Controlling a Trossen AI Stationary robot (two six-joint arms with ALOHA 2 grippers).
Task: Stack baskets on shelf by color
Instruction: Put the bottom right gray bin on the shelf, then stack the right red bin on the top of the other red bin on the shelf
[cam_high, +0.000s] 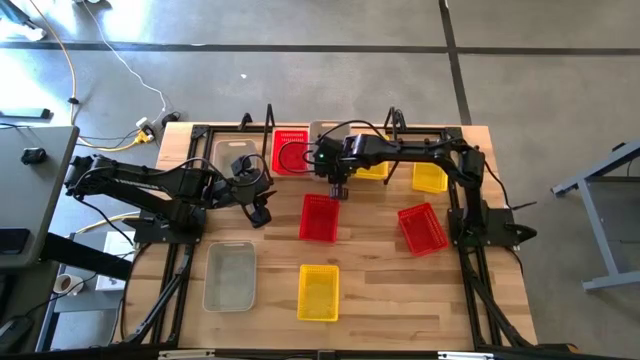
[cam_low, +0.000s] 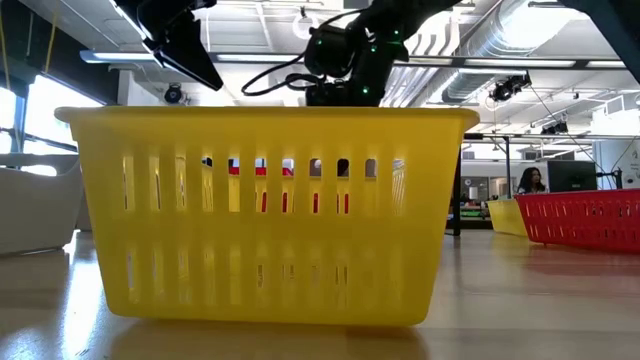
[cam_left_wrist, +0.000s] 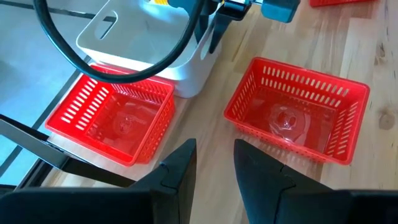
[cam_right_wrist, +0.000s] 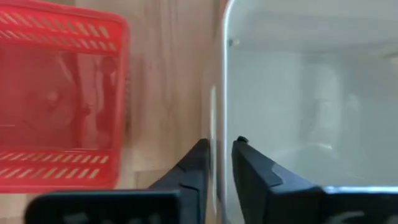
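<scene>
R gripper (cam_right_wrist: 219, 155) fingers slightly apart astride clear basket (cam_right_wrist: 311, 93) wall, red basket (cam_right_wrist: 59, 99) beside, both empty

Bare tabletop (cam_high: 375, 285) lies open between the front yellow basket (cam_high: 318, 292) and the right red basket (cam_high: 422, 228).

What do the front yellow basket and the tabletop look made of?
The yellow basket looks like moulded plastic: smooth, slightly glossy, with evenly slotted walls. The tabletop looks like light wood planks, probably sealed: grain lines and joined strips show.
</scene>
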